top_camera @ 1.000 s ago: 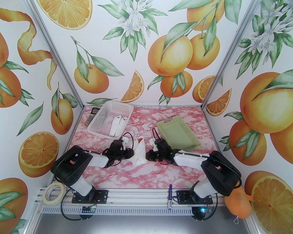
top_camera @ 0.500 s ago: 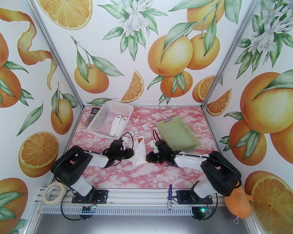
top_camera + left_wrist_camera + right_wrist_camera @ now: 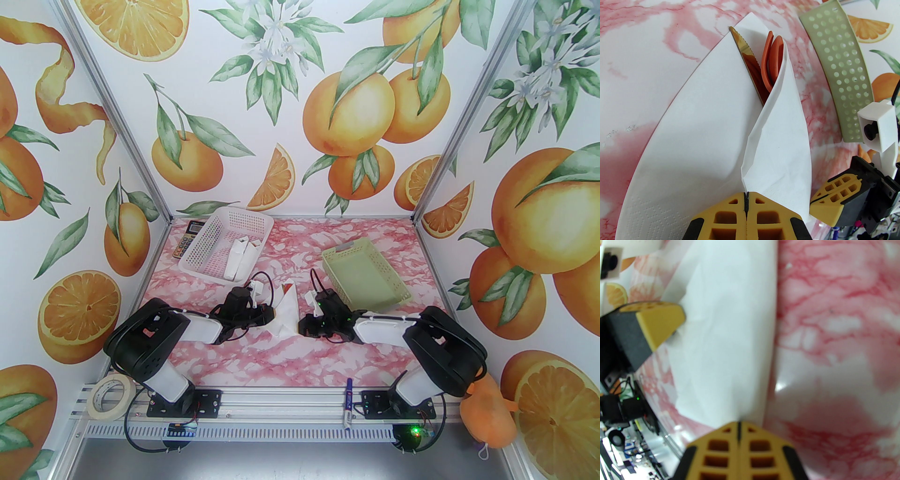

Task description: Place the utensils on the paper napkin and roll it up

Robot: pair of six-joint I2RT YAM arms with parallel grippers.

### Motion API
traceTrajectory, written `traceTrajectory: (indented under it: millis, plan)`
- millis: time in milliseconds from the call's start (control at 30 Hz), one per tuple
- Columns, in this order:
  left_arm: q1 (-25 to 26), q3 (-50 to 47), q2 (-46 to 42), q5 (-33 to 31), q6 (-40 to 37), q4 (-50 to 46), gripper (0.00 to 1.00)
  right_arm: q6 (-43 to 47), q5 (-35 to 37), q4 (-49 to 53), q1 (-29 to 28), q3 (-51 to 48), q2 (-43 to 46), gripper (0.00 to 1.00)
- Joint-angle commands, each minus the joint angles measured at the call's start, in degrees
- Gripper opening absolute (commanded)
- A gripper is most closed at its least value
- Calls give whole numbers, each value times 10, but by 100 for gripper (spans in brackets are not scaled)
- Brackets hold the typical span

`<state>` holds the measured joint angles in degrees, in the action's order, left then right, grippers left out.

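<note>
Left gripper (image 3: 746,199) sits low at table centre, jaws pressed together on a raised fold of the paper napkin (image 3: 693,140). Napkin is partly wrapped w/ the utensils (image 3: 772,61) inside the fold, orange-red heads protruding at far end. Right gripper (image 3: 738,427) is at napkin's right edge, jaws closed; whether paper is caught btwn them cannot be told. Green basket (image 3: 349,247) lies further right.
</note>
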<state>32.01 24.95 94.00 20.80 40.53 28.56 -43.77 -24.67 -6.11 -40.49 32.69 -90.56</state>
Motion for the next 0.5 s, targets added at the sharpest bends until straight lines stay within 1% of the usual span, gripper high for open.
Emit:
traceTrajectory:
  millis: [0, 167, 233, 467]
  plan:
    - [-4, -13, 8, -23, -3, -64, 0, -3, 2, 0, -6, -2, -13, 1]
    - [-4, -11, -1, -19, -3, -65, 0, 2, 8, 13, -6, 1, -22, 1]
    - [-5, -8, -9, -17, -4, -68, 2, 3, 10, 19, -6, 1, -25, 0]
    - [-4, 33, -67, -25, -34, -151, 9, 13, 14, 39, -7, 7, -33, 0]
